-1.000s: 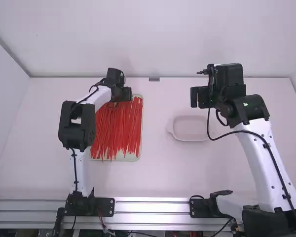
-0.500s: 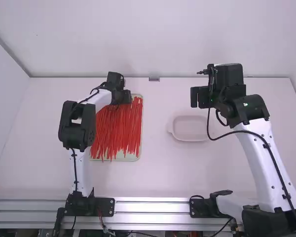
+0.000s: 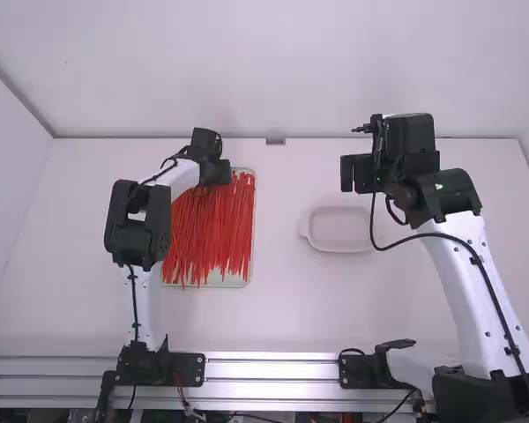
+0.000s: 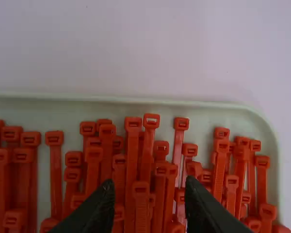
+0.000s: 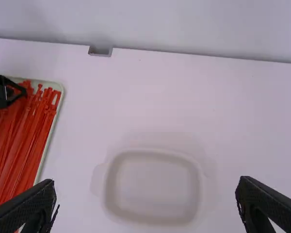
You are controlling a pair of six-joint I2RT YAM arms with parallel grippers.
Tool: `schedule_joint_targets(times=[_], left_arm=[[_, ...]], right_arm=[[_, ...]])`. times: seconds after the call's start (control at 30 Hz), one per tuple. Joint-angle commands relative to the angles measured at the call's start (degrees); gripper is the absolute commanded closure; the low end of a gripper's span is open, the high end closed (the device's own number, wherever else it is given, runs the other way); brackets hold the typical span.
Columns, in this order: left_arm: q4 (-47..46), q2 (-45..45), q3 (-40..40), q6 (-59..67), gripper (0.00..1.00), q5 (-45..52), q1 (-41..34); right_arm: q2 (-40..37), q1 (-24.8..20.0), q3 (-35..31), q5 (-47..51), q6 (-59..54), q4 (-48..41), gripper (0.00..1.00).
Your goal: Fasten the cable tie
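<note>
We log ties (image 3: 210, 233) heaped on tray (image 3: 247, 280), left of middle.
Nearest us, metal rail; a wide gap parts tray from dish (image 3: 339, 231). At tray's far edge, left gripper (image 4: 148, 183) half open, astride tie heads, gripping none; right gripper (image 5: 144, 181) wide open, empty, raised near dish.

Red cable ties (image 3: 213, 229) too many to count, one tray (image 4: 48, 109); one white dish (image 3: 339, 229)

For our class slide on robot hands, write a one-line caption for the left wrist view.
Open left pincer at the head ends of red cable ties piled on a pale tray.
</note>
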Motion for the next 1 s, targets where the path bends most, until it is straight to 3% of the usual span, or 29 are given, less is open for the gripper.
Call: schedule_joint_targets(times=[0.0,0.3,0.97], left_arm=[[0.3,0.8,-0.4,0.4,0.65,-0.7,-0.2],[2.1,0.8,-0.1,3.5,0.62,-0.8,-0.2],[-0.6,0.8,-0.1,2.8,0.69,-0.8,-0.2]], right_arm=[[0.4,0.0,2.2,0.3,0.1,-0.1,0.02],[0.4,0.0,2.2,0.3,0.1,-0.1,0.02],[0.4,0.0,2.2,0.3,0.3,0.0,0.02]])
